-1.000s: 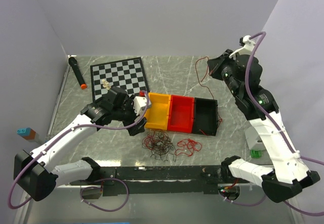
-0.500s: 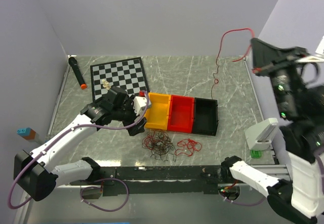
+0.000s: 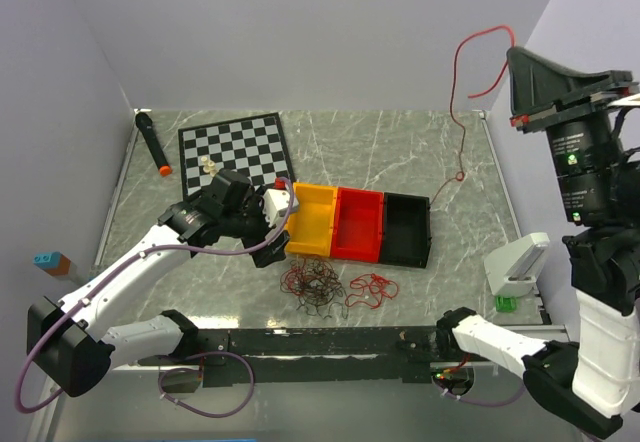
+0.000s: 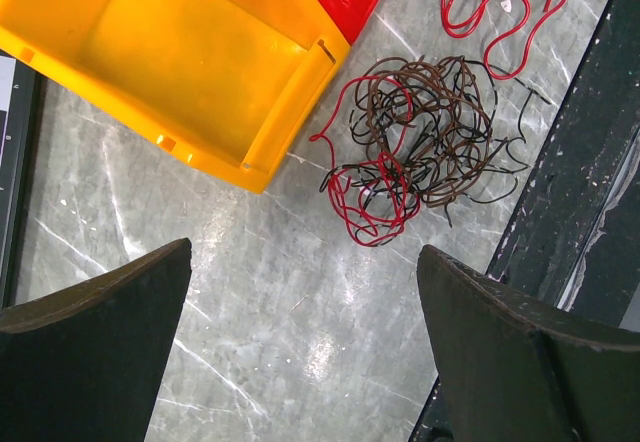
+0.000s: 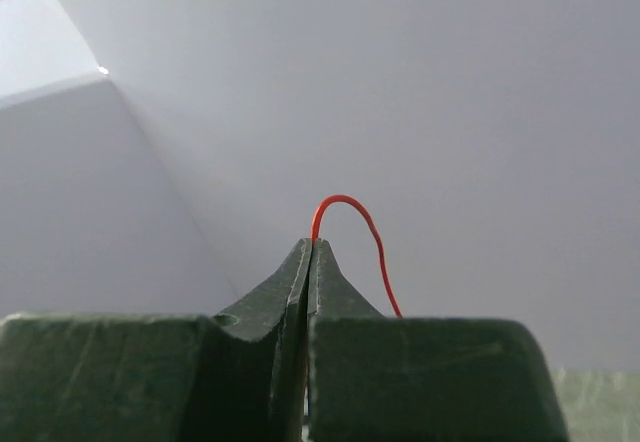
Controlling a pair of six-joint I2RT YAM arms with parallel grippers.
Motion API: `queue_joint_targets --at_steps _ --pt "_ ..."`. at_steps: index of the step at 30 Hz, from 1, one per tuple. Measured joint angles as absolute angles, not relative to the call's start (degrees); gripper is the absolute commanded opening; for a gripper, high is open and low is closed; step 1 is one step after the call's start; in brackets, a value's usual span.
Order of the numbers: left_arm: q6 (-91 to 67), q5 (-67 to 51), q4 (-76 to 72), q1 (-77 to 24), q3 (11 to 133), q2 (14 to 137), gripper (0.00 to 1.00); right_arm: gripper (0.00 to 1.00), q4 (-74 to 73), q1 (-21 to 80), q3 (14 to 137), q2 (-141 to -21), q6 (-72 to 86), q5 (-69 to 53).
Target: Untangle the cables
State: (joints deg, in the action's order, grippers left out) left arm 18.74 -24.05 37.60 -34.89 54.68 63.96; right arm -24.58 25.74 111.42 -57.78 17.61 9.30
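Lifting well above where it was a second ago, the right gripper (image 3: 513, 57) now holds a red wire (image 3: 453, 102) high over the far right of the table (image 3: 380, 152). Its fingers are pressed together on the strand, which arcs out of the tips in the wrist view (image 5: 350, 207). A second ago this wire trailed low from the gripper down to the black bin (image 3: 405, 230). Now it hangs in a long curl, and its lower end reaches toward the table just beyond that bin's far corner (whether the end touches the surface, I cannot tell).

Nothing else has moved. The left gripper (image 3: 270, 242) hovers beside the yellow bin (image 3: 312, 220) as before, its fingers (image 4: 100, 362) spread wide with nothing between them. The tangle (image 4: 420, 142) of red and black wires lies on the table just in front of the yellow and red bins, in the same shape. A loose red loop (image 3: 372, 287) lies just to its right.

For the task, one strand seems to be drawn well clear of the rest. Its colour suggests the red bin (image 3: 358, 224) as its likely home. Most of the work is still ahead, because the main tangle is knotted and the left gripper has not yet touched it.
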Motion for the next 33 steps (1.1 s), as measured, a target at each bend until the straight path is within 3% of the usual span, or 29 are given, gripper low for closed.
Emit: queue_joint_targets --at_steps 13,33 --pt "18.7 -24.03 37.58 -34.89 54.7 63.96 0.99 0.0 -15.57 25.76 118.3 -57.43 15.79 2.7" --pt "18.72 -23.49 37.56 -34.89 54.65 63.9 0.99 0.0 -14.76 25.76 106.34 -58.63 15.33 2.11"
